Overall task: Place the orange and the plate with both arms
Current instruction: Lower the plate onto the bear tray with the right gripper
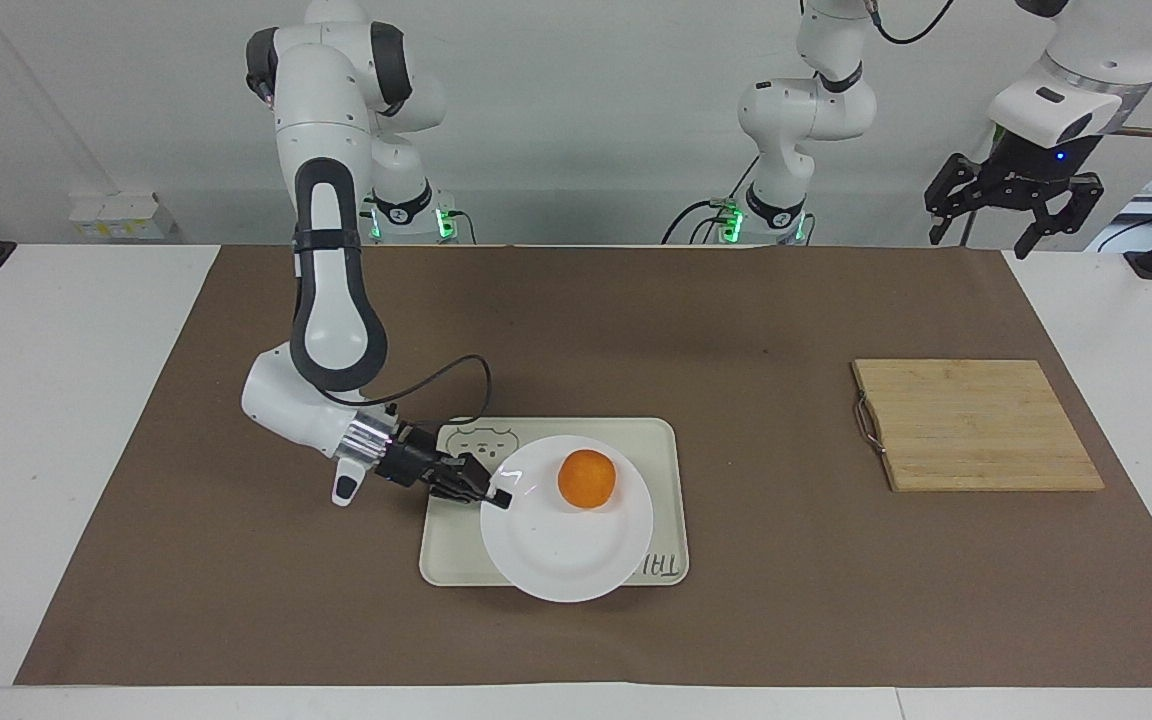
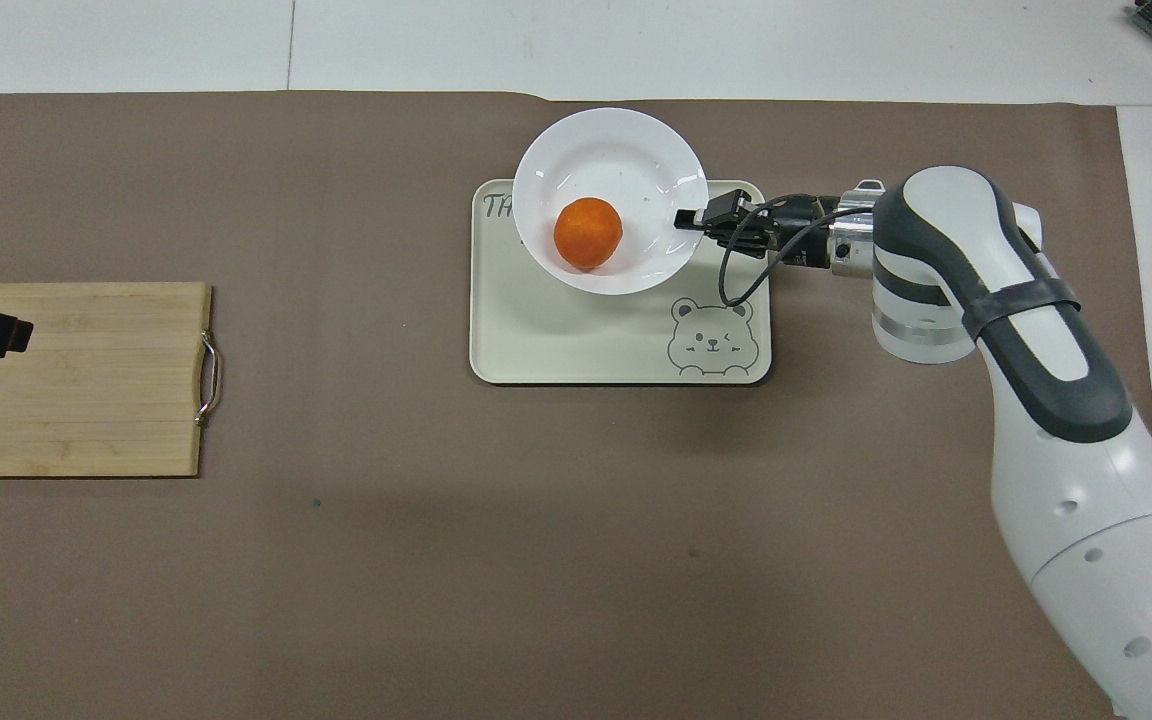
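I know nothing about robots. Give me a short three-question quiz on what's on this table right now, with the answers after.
1. True or false: the orange lies on the plate.
2. What does the right gripper grip? A) the orange B) the plate's rim C) the cutting board
3. Fill in: the plate overhangs the tray on the edge ____ from the robots.

Key
1. True.
2. B. Its jaws are shut on the rim at the right arm's end; the left gripper waits, jaws open, raised near the table corner close to the board.
3. Farther.
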